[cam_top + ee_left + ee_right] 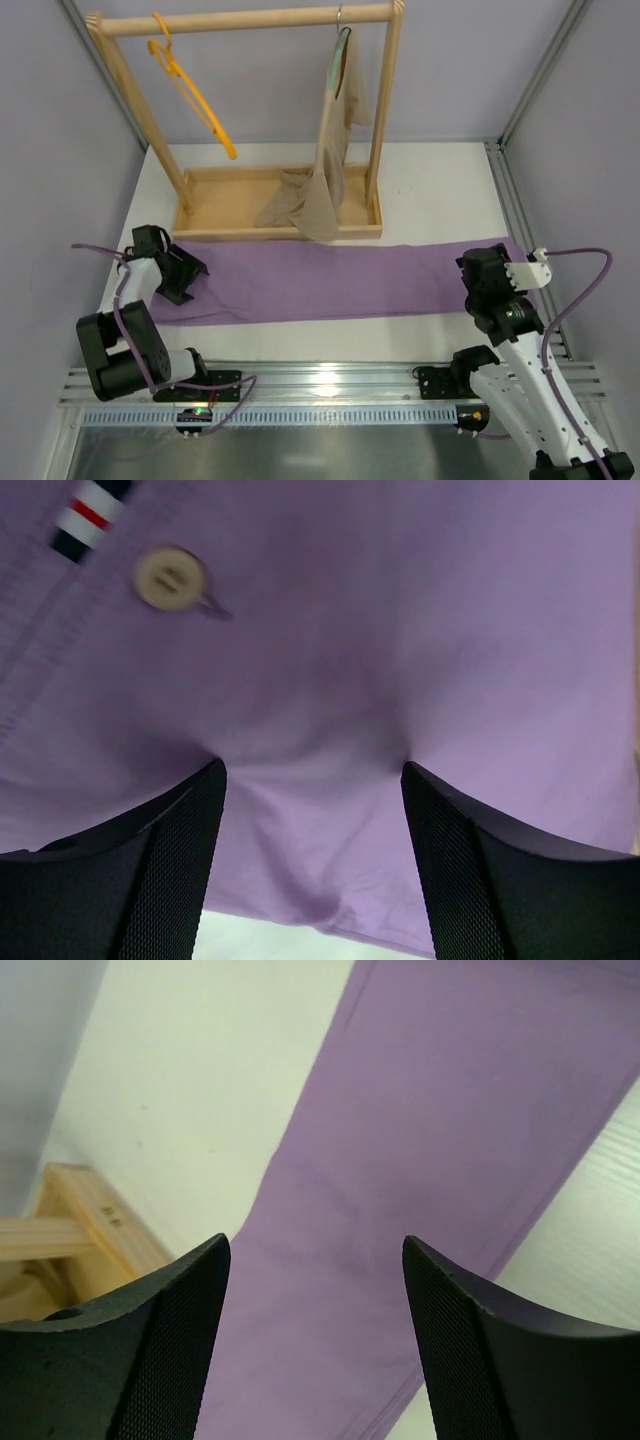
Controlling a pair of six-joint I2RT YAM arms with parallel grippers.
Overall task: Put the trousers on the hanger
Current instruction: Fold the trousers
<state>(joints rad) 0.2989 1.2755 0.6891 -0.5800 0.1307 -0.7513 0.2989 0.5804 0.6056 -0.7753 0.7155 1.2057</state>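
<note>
Lilac trousers (330,283), likely soft and limp, lie before the wooden rack (245,20). Left gripper (312,770) and right gripper (315,1245), jaws apart, sit at their ends, sensible holds

Rack tray (215,232) hems trousers (330,280) far side; near table strip (330,337) open.

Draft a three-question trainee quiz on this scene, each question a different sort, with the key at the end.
1. True or false: the trousers already hang on the orange hanger.
2. Which part of the trousers lies under the left gripper? A) the waistband end with the button B) the leg hems C) the knee area
3. In a few words: what hangs at the right end of the wooden rack?
Key: 1 false, they lie flat on the table; 2 A; 3 a beige garment.
</note>
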